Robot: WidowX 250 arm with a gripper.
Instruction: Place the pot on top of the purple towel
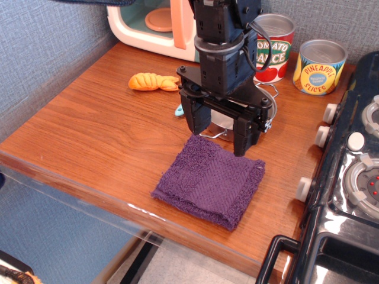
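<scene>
Pot: small shiny stainless-steel pot [228, 121] sits on the brown wooden worktop [100, 130], mostly hidden behind my tool, just beyond the towel.
Towel: square dark purple terry-cloth towel [207, 180] is bare.
Tool: black tool [218, 133], jaws spread wide, holding nothing.
Progress: I judge 0 steps done; grasp, lift, placement remain.

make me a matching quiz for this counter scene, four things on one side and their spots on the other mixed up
Things:
1. purple towel
2. pot
3. pineapple slices can
4. orange croissant toy

Places:
A. back right, beside the tomato sauce can
B. near the front edge of the wooden counter, nothing on it
C. left of the gripper, in front of the toy microwave
D. behind the towel, mostly hidden by the gripper

Pairs: 1-B, 2-D, 3-A, 4-C
</scene>
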